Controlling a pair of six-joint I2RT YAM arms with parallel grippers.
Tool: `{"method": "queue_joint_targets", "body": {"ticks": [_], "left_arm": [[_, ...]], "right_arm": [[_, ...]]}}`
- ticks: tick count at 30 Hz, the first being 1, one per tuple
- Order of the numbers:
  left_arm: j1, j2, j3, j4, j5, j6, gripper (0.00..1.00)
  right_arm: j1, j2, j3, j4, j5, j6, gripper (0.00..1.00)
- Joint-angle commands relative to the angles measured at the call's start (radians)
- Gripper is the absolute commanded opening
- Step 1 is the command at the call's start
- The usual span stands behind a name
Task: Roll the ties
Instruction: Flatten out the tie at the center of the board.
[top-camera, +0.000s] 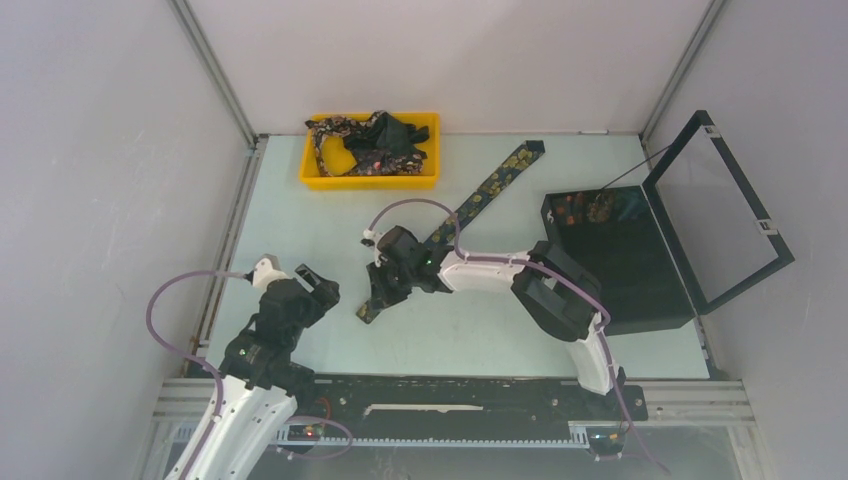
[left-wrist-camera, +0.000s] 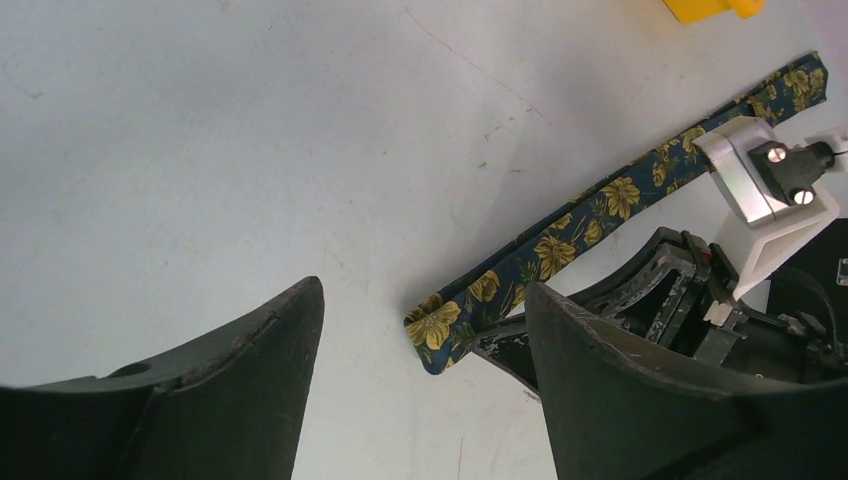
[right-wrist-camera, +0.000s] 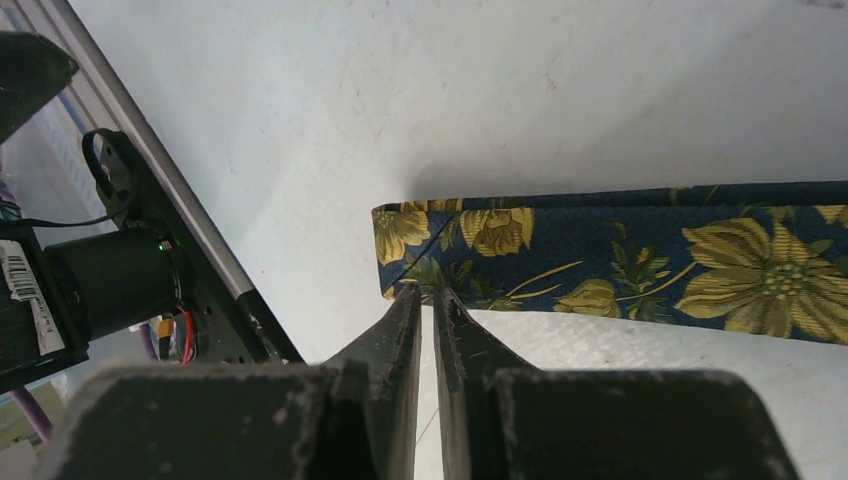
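At the worktop's middle, the right gripper (right-wrist-camera: 425, 292), jaws nearly closed, touches its tips to the folded near end of the tie (right-wrist-camera: 620, 250), which lies flat, running toward the far edge. Rolling seems barely begun, so the next move should curl that end over. Near the left edge, the left gripper (top-camera: 320, 283) hovers wide.

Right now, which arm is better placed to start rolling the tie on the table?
Right. The right gripper sits shut with its tips at the near end of the tie. The left gripper hangs open off to the side, holding nothing.
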Motion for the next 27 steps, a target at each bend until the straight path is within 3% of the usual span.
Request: {"method": "queue_joint_targets", "body": {"ticks": [1, 10, 18, 27], "left_arm": [[0.004, 0.005, 0.044, 0.008, -0.025, -0.008, 0.80], [0.004, 0.001, 0.042, 0.006, -0.029, -0.014, 0.80], [0.004, 0.003, 0.047, -0.003, -0.043, -0.021, 0.80], [0.004, 0.049, 0.038, 0.007, -0.014, -0.025, 0.80]], "right_arm": [[0.023, 0.021, 0.001, -0.004, -0.018, -0.008, 0.13], [0.047, 0.134, 0.017, 0.097, -0.072, 0.054, 0.12], [0.041, 0.223, 0.166, 0.071, -0.104, 0.052, 0.12], [-0.018, -0.056, 0.004, 0.040, -0.072, -0.003, 0.12]]}}
